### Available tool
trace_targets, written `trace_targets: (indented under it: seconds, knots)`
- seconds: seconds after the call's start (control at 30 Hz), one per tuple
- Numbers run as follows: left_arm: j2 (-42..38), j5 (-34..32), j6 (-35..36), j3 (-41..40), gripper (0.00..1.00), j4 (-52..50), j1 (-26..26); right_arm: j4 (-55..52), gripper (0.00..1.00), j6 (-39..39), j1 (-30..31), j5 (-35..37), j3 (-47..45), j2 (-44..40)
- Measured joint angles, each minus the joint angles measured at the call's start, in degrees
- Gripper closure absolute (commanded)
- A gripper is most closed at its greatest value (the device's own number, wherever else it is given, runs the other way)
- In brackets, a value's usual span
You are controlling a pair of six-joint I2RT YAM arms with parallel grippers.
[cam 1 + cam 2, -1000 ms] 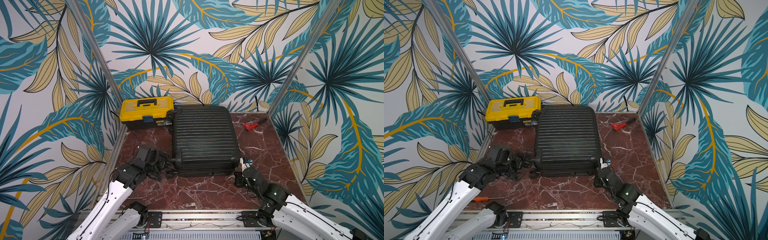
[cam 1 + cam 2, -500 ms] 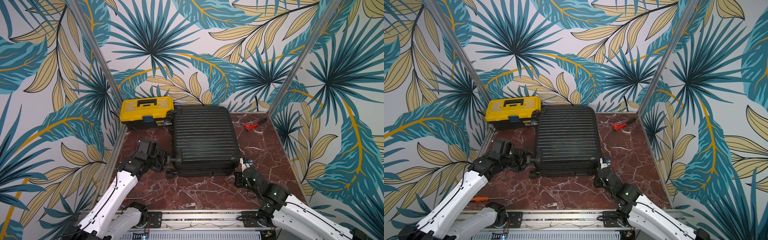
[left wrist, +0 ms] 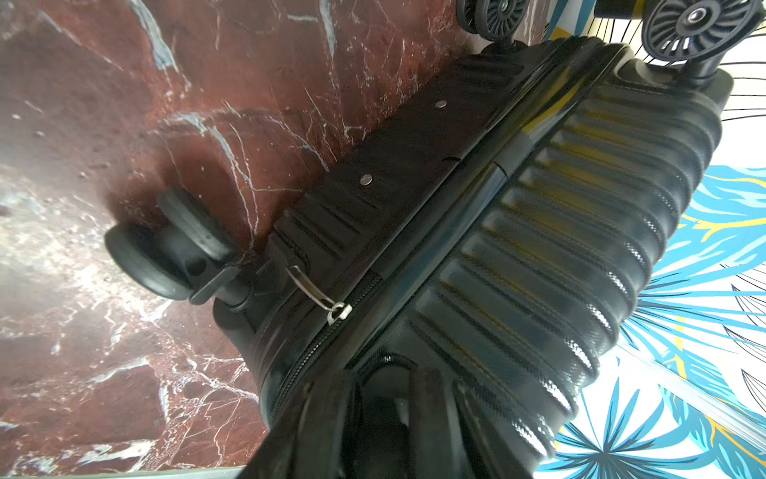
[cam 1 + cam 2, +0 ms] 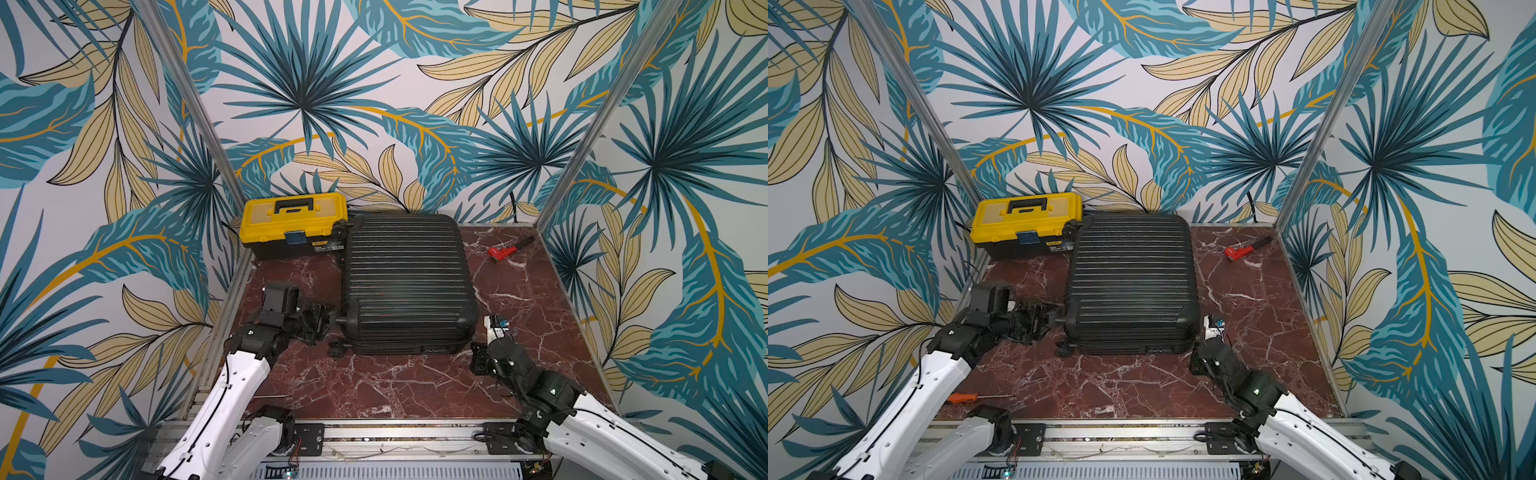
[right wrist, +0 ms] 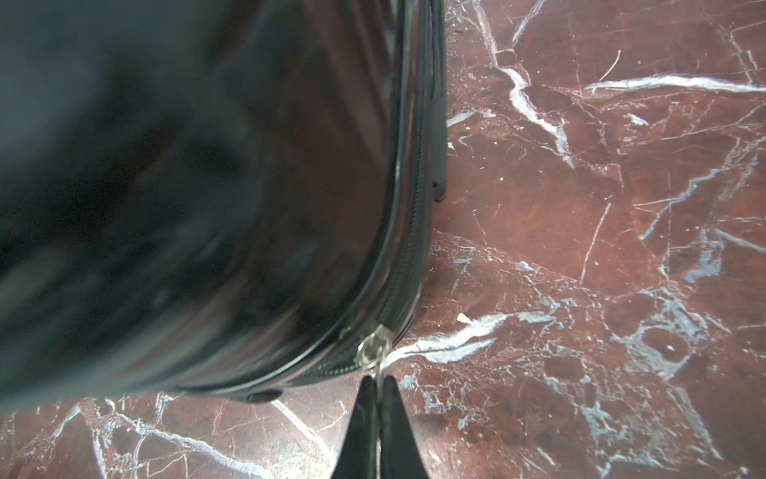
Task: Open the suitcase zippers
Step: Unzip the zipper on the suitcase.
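Note:
The black ribbed suitcase [image 4: 405, 282] [image 4: 1129, 282] lies flat mid-table, wheels toward the left. Its zipper seam [image 3: 360, 298] runs between the shells. One silver pull [image 3: 313, 290] hangs free near a lower wheel [image 3: 166, 249]. My left gripper [image 4: 322, 322] [image 3: 375, 385] is at the case's near left corner, its fingers [image 3: 427, 398] closed round the upper wheel there. At the near right corner my right gripper [image 4: 478, 357] [image 5: 377, 381] is shut on the thin tab of the other zipper slider [image 5: 373, 346].
A yellow-lidded toolbox [image 4: 293, 222] stands at the back left, touching the case's far wheels. A red tool [image 4: 505, 249] lies at the back right. An orange screwdriver [image 4: 963, 398] lies near the front left edge. Patterned walls enclose three sides.
My left arm has swung in toward the suitcase's near left corner and its jaws have narrowed round the wheel. The right arm has barely moved, and the suitcase has shifted slightly to the left.

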Motion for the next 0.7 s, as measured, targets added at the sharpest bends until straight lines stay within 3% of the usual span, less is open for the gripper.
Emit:
trace_targets:
  seconds: [0.23,0.7]
  knots:
    - [-0.1,0.6,2.9,0.2,0.75,-0.6,1.2,4.1,1.0,-4.2,-4.0,-1.6,0.5,4.8]
    - [1.2,1.1,6.4,2.2,0.75,-3.7,2.6,15.1,1.0,-13.7,-16.5,-14.8,0.4,10.8]
